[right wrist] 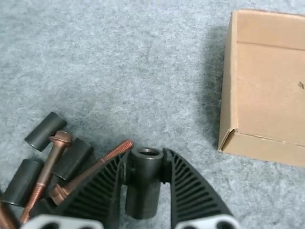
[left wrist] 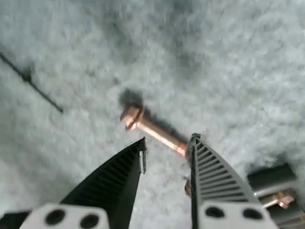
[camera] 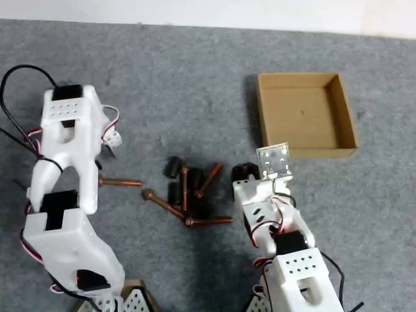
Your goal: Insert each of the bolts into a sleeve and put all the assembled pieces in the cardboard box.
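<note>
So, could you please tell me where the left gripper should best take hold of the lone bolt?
Probably on the shank just behind the head, coming straight down from above. The bolt lies flat and alone, so both long sides are free for the open left gripper, fingers across the shank. That leaves the threaded end clear for insertion.

The table [camera: 195,78] is covered in grey, fuzzy, matt cloth. The bolts [camera: 120,182] are copper-toned metal with a dull sheen and threaded shanks. The sleeves [camera: 173,167] look smooth, matt black. At 1 o'clock the cardboard box [camera: 302,114] is plain matt brown paperboard. The gripper fingers [right wrist: 190,191] are ribbed black plastic, and the arm shells [camera: 65,149] are smooth white plastic.
</note>
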Tool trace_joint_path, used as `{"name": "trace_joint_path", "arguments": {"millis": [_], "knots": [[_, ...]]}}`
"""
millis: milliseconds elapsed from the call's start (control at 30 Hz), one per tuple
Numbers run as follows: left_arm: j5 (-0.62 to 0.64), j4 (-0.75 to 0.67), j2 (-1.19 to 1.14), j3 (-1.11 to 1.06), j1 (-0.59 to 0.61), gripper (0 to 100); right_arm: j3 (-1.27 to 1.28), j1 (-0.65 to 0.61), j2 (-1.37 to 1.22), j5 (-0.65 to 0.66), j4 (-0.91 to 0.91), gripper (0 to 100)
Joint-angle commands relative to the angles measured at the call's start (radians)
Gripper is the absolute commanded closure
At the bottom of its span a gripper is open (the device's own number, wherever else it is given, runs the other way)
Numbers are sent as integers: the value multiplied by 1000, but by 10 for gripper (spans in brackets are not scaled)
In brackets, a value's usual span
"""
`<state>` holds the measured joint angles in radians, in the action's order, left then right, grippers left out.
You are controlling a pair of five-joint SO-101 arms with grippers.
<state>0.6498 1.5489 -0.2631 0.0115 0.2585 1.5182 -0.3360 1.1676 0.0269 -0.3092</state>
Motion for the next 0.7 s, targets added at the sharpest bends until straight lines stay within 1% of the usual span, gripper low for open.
{"name": "trace_joint_path", "arguments": {"millis": [0, 133, 200, 500, 667], "knots": [[23, 86, 10, 24, -19, 849, -10, 5, 22, 9, 31, 995], [23, 104, 2, 13, -18, 849, -10, 5, 22, 9, 31, 995], [23, 101, 10, -36, -16, 848, -10, 5, 22, 9, 31, 995], [48, -195, 12, -223, -18, 848, -10, 5, 22, 9, 31, 995], [51, -284, 12, -245, -19, 848, -10, 5, 22, 9, 31, 995]]}}
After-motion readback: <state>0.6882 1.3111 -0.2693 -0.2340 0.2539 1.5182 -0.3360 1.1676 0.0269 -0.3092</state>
